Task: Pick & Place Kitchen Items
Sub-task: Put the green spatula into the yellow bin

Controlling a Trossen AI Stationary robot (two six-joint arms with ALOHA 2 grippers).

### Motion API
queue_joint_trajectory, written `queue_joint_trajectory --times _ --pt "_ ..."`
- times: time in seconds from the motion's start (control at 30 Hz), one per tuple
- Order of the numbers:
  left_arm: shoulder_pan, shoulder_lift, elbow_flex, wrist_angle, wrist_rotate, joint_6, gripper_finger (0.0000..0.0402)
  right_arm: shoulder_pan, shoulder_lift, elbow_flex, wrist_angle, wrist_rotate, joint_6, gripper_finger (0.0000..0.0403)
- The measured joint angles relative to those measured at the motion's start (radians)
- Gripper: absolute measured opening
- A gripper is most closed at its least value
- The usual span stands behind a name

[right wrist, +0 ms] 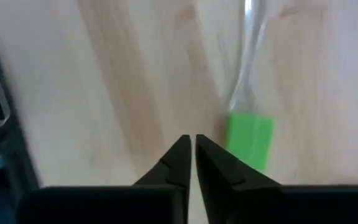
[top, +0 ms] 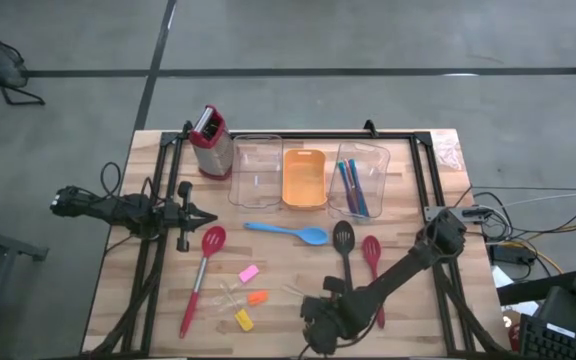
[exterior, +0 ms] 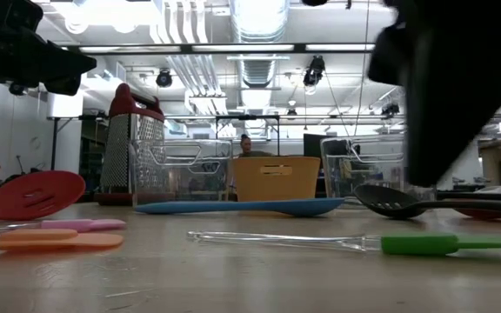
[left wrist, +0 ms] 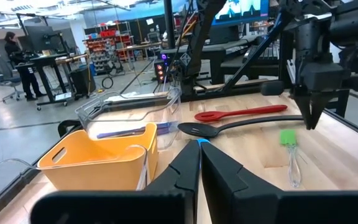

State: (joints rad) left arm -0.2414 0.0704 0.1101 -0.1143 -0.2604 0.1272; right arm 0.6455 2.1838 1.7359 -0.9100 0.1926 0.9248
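Observation:
A green-headed tool with a clear handle (right wrist: 250, 138) lies flat on the table, and it also shows in the low view as the green head (exterior: 420, 245). My right gripper (right wrist: 191, 148) is shut, points down and hovers just beside the green head without touching it. It stands near the table's near edge (top: 320, 322). A red slotted spoon (top: 204, 272), a blue spoon (top: 290, 232), a black slotted spoon (top: 344, 246) and a red spoon (top: 373, 262) lie flat. Pink (top: 249, 272), orange (top: 257, 297) and yellow (top: 243, 320) pieces lie near them. My left gripper (top: 206, 217) waits shut at the table's left.
Along the far side stand a red-topped grater (top: 209, 140), a clear bin (top: 256, 170), an orange tray (top: 304, 178) and a second clear bin (top: 364, 172) holding blue-handled cutlery. Black frame rails run along the table's left and right sides. A person stands in the room beyond.

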Motion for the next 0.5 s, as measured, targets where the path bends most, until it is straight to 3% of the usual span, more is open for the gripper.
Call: queue_joint_trajectory --times 0.23,0.5 --pt "0.000 0.000 0.000 0.000 0.000 0.000 0.0018 0.025 -0.001 -0.035 -0.098 -0.007 0.108 0.0118" --pt "0.000 0.000 0.000 0.000 0.000 0.000 0.0020 0.022 -0.001 -0.086 -0.059 0.016 0.071 0.0211"
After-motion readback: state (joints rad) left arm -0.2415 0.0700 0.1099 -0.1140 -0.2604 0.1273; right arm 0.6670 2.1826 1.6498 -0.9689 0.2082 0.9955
